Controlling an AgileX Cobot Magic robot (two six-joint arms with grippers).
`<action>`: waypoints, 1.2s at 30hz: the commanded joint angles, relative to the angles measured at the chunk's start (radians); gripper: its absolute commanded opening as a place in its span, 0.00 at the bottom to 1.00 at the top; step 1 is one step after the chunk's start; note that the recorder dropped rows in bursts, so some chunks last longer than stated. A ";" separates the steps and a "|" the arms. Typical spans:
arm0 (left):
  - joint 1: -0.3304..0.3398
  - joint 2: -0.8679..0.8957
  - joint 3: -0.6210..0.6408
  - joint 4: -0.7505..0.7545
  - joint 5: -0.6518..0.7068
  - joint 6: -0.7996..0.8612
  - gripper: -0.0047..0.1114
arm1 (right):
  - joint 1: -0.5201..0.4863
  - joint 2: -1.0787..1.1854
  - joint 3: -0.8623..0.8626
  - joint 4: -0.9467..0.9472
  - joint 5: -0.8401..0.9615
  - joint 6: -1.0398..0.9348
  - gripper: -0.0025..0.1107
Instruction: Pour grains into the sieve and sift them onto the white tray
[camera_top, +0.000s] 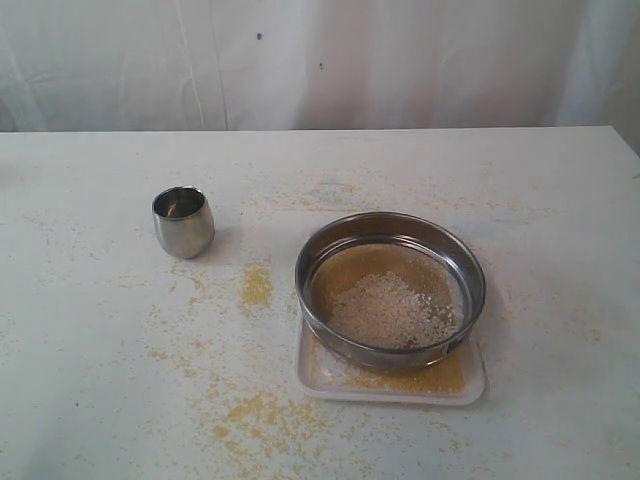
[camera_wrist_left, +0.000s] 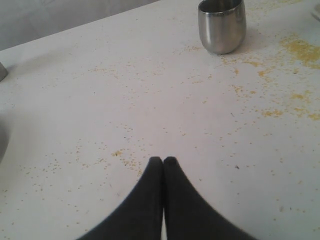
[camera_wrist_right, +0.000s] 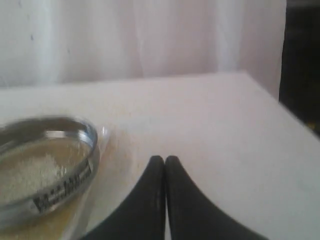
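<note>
The round steel sieve (camera_top: 390, 288) rests on the white tray (camera_top: 478, 377) at the right of the table. A pale heap of grains (camera_top: 392, 310) lies on its mesh, and yellow fine grains (camera_top: 440, 378) show on the tray under it. The sieve (camera_wrist_right: 45, 165) also shows in the right wrist view, beside my right gripper (camera_wrist_right: 164, 160), which is shut and holds nothing. My left gripper (camera_wrist_left: 163, 161) is shut and holds nothing, low over the table, well short of the small steel cup (camera_wrist_left: 222, 25). Neither gripper appears in the exterior view.
The small steel cup (camera_top: 183, 221) stands upright at the left, apart from the sieve. Spilled yellow grains (camera_top: 256, 285) are scattered over the white table between cup and tray and toward the front. A white curtain (camera_top: 320, 60) hangs behind the table.
</note>
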 joint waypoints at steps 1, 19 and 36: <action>-0.009 -0.005 0.003 -0.005 -0.004 -0.001 0.04 | 0.000 -0.004 0.003 -0.006 0.104 -0.015 0.02; -0.009 -0.005 0.003 -0.005 -0.004 -0.001 0.04 | 0.000 -0.004 0.003 -0.258 0.094 -0.030 0.02; -0.009 -0.005 0.003 -0.007 0.019 -0.010 0.04 | 0.000 -0.004 0.003 -0.258 0.094 -0.030 0.02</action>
